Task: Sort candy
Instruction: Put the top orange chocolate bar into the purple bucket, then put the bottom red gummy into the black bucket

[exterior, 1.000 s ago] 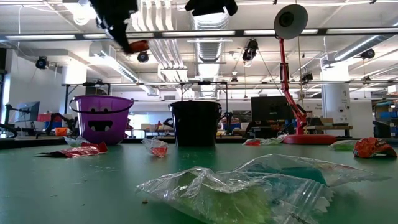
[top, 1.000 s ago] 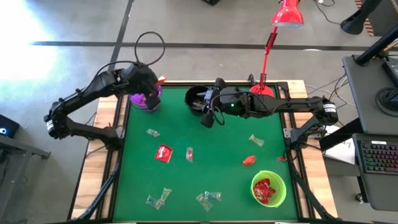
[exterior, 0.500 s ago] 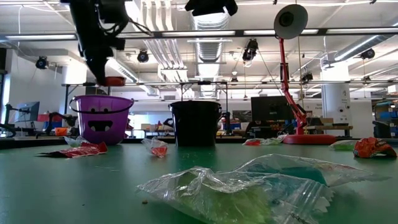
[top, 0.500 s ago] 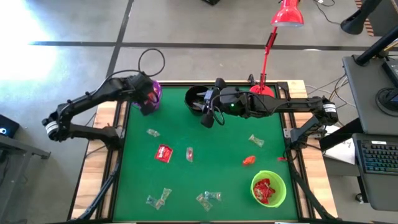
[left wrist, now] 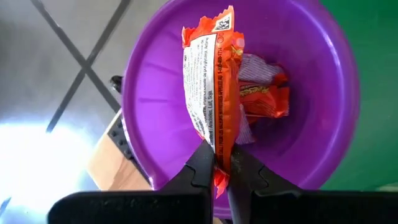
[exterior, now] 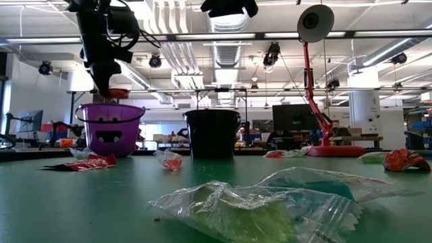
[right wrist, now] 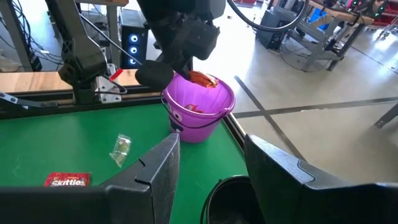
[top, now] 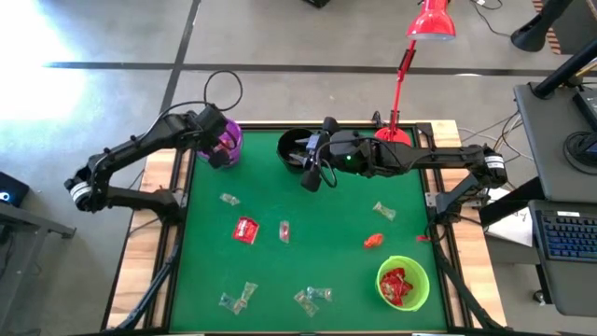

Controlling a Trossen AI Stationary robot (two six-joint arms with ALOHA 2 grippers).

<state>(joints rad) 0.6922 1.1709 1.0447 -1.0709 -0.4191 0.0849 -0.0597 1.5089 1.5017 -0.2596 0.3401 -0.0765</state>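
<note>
One orange candy is being pinched tight by the left gripper over the purple bowl. Several sweets are still lying unsorted on the table. Right gripper is being held spread, empty, above the black bowl.

overhead looking down, table-level sideways, wrists sharing purple bowl

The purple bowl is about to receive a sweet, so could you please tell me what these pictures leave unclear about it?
- Purple bowl: the orange candy held by the left gripper hides part of its contents in the left wrist view.
- High view: the left arm covers the bowl's middle.
- Low view: its wall hides the inside.
</note>
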